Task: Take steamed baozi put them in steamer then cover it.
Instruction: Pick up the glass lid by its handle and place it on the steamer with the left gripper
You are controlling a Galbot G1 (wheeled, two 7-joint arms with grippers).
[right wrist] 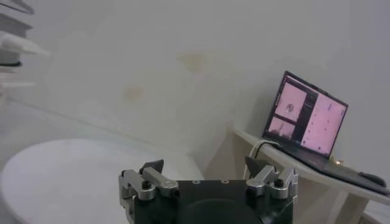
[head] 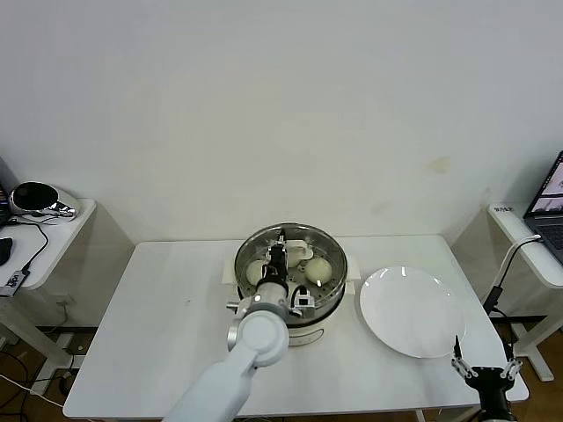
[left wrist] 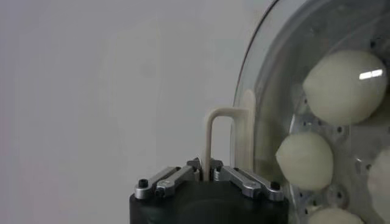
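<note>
Baozi: the steamed baozi (left wrist: 344, 85) lie inside the steamer (head: 327, 297), on its perforated tray; the left wrist view shows four of them through the glass, just beyond the left pincer. None is left on the white plate (head: 422, 330).

Loading: judged from this, the loading step is done.

Cover: the cover (left wrist: 268, 79) sits over the pot, directly under the left pincer; the head view shows its glass and rim across the pot's mouth. Whether the rim is fully seated all round I cannot tell, since the arm hides part of it.

Left pincer: the left pincer (head: 280, 274) is clenched on the cover's cream-white handle (left wrist: 222, 137), which stands up as a thin loop between its fingertips (left wrist: 237, 176).

Right pincer: the right pincer (right wrist: 207, 182) hangs released, jaws spread wide and holding nothing, off the worktop's near right corner. The plate lies in front of it and the laptop (right wrist: 308, 119) on a side shelf stands farther off.

Left to do: as I judge it, only letting go of the handle and lifting the left arm clear, once the cover rests flat.

Worktop: the white worktop (head: 149, 334) carries the steamer beneath the left pincer and the plate beside it, toward the right pincer.
</note>
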